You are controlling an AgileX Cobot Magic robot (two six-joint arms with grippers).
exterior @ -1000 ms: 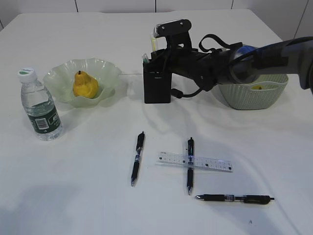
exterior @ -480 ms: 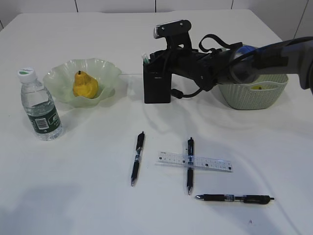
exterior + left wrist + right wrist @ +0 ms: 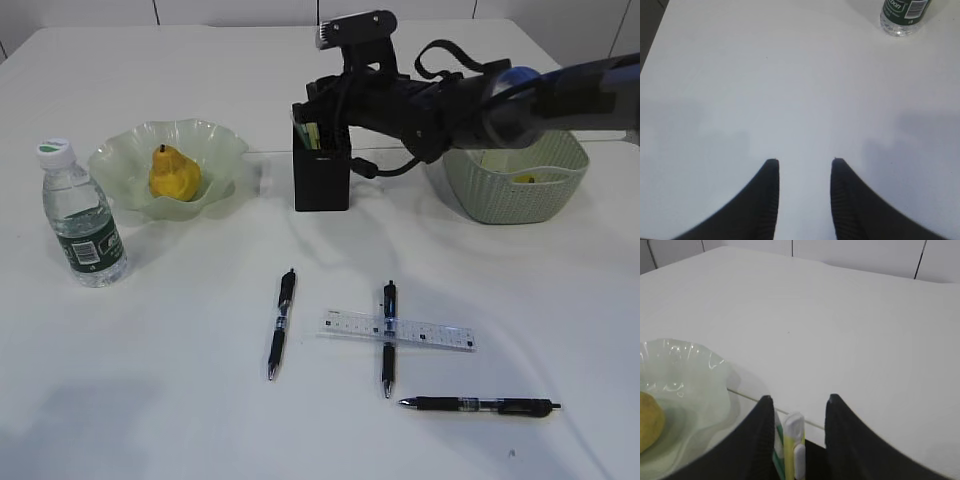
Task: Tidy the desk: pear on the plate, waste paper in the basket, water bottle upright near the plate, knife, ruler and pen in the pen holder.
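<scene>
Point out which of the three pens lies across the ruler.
The middle pen: it crosses the clear ruler at right angles. The left pen lies apart from the ruler, and the bottom-right pen lies below it, also untouched.

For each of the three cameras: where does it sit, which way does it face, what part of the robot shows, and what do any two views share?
Exterior view: raised at the desk's near edge, looking down at a slant across the table; shows the right arm reaching to the pen holder.
Left wrist view: above bare table, facing down; shows the left gripper with jaws apart, bottle base at top.
Right wrist view: above the pen holder, facing the plate; shows the right gripper around the knife.
Shared: exterior and right wrist views both show plate and pear.
</scene>
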